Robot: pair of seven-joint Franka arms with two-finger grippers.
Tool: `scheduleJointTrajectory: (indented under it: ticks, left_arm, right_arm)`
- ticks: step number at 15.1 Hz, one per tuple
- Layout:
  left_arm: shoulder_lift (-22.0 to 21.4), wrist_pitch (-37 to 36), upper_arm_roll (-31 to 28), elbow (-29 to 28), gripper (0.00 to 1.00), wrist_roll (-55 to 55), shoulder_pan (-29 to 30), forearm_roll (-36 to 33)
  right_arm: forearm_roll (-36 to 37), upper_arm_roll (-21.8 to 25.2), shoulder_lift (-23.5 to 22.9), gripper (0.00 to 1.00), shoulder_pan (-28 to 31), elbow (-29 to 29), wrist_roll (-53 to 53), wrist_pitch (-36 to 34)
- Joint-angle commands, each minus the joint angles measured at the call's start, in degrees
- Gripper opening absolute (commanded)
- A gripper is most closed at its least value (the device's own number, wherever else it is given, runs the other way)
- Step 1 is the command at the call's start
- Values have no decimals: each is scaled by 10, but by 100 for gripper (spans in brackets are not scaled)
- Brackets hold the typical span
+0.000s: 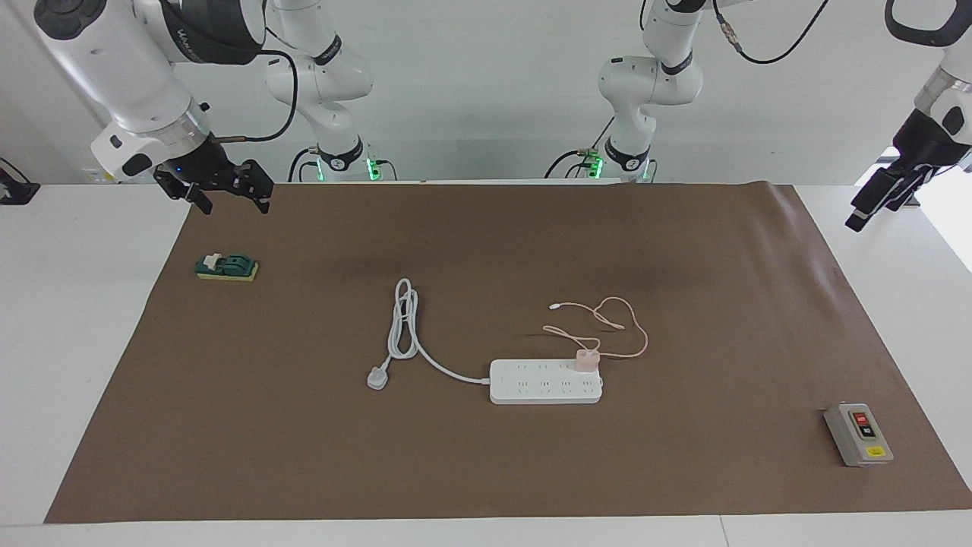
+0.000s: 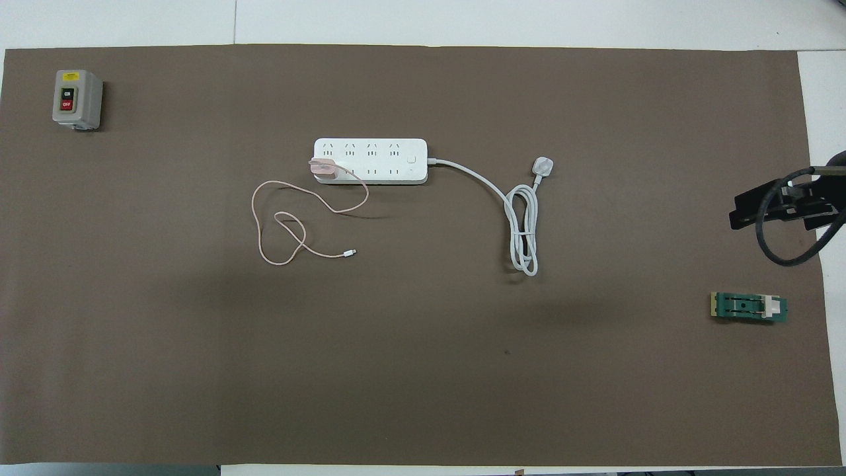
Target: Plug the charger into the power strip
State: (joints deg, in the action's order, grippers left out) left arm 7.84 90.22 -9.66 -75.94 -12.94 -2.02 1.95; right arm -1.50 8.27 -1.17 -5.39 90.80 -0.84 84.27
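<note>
Two grippers hang empty, fingers apart: the right gripper (image 1: 225,188) over the mat's edge, the left gripper (image 1: 873,203) over the desk beside the mat. From above, the pink cube charger (image 2: 324,169) sits in the flat white power strip (image 2: 390,151) mid-mat, seemingly plugged in, thin cable looping slack.

Charger (image 1: 585,359): prongs hidden where it meets the power strip (image 1: 545,382). Right gripper (image 2: 780,205): cut off at overhead view's 3 o'clock edge. Left gripper: absent overhead.
</note>
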Motion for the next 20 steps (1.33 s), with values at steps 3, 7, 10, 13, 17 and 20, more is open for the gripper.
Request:
scheduleJointTrajectory:
  ticks: [3,7,10,13,17,20]
  left_arm:
    - [-70,-17,102,-96,100,-9,77,-11]
    - [-90,-32,102,-147,100,-17,52,-14]
    - [-75,-22,107,-147,100,17,26,-20]
    - [-76,-15,127,-147,100,58,33,-19]
    - [-86,12,139,-158,100,63,33,-18]
    - [-104,51,138,-178,100,87,32,-17]
  right_arm:
    - [-3,-3,3,100,5,1,-3,-8]
    - [-3,-3,3,100,5,1,-3,-7]
    - [-3,-3,3,100,5,1,-3,-7]
    - [-3,-3,3,100,4,1,-3,-8]
    - [-3,-3,3,100,4,1,-3,-7]
    - [-3,-3,3,100,4,1,-3,-7]
